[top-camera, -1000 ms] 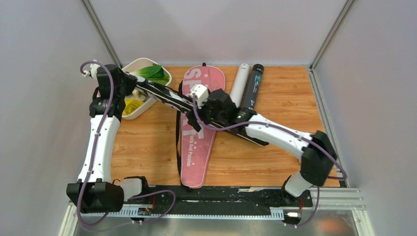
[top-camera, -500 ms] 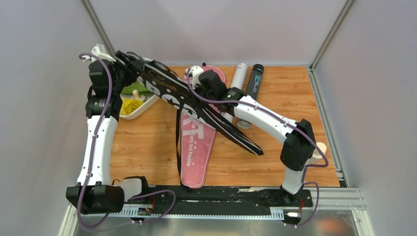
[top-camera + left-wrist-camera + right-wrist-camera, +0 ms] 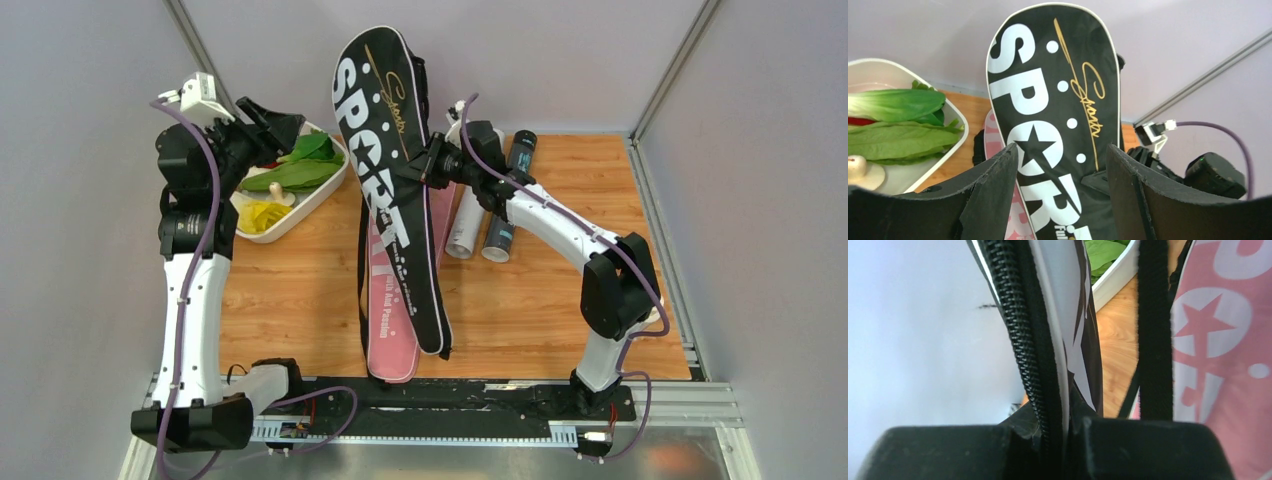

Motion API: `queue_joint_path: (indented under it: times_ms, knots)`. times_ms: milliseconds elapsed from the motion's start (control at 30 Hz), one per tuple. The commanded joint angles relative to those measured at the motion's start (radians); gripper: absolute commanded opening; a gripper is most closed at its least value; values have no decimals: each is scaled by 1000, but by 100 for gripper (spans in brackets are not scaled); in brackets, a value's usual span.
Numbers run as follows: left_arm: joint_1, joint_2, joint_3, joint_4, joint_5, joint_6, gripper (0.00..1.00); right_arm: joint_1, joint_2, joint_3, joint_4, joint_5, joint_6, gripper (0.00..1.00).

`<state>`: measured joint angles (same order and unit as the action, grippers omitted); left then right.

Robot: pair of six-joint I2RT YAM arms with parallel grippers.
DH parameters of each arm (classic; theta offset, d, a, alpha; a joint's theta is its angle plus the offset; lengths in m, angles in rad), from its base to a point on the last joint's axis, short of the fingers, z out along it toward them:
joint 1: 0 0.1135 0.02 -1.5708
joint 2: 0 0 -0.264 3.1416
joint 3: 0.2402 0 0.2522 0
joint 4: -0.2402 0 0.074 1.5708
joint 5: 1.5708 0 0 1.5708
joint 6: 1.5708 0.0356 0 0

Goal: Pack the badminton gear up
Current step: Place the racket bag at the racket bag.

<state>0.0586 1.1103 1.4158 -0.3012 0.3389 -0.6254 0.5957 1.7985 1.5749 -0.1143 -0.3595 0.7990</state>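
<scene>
Packing looks barely begun: your right gripper point(image 3: 422, 172) pinches the black cover point(image 3: 385, 150) by its zipper edge, upright above the pink cover point(image 3: 398, 335) mid-table, left gripper point(image 3: 268, 122) spread empty far left, tubes point(image 3: 463, 225) loose at right.

The scene is lit brightly and evenly; shadows are kept faint. The right tool point(image 3: 1068, 440) is rendered blurred.

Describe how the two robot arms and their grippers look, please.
Both arms have white shells and black joints. A purple cable runs along the left arm and the right arm. The left gripper has broad, matte black fingers; the right gripper is black too.
</scene>
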Motion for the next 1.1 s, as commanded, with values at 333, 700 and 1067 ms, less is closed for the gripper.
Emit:
queue_joint_path:
  times_ms: [333,700,1067]
  knots:
    - [-3,-165,-249,8,-2,24,67,6,32,-499,879,151,585,0]
    - [-3,-167,-335,-27,-32,75,69,-1,23,-197,204,162,206,100]
    - [-6,-156,-356,-47,179,167,70,-63,-222,-167,-476,284,-160,100]
